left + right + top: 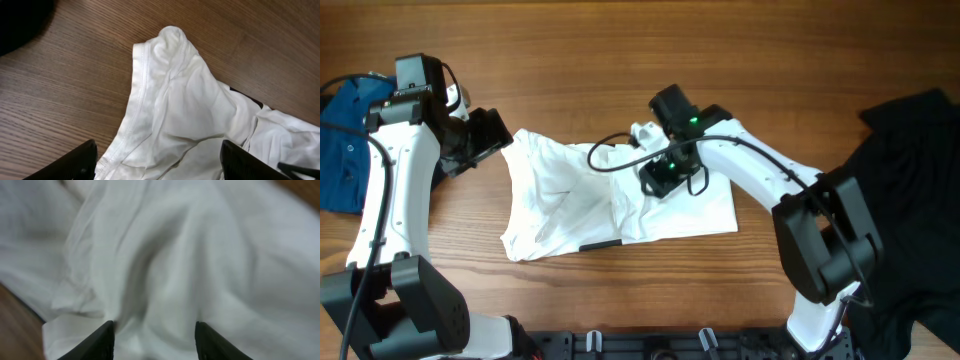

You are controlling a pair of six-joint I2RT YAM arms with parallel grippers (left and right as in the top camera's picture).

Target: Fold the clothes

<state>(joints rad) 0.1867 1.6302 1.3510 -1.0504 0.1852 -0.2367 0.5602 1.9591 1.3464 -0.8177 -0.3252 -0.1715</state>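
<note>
While T-shirt is lying lengthwise along bench, right hand is hovering mid-cloth, seemingly released; left hand, spread, nearest hemmed corner.

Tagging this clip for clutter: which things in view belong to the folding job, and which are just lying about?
Job in hand: white T-shirt, rumpled, in the middle between the arms.
Lying about: blue garment at the left edge; black garment at the right edge.
</note>
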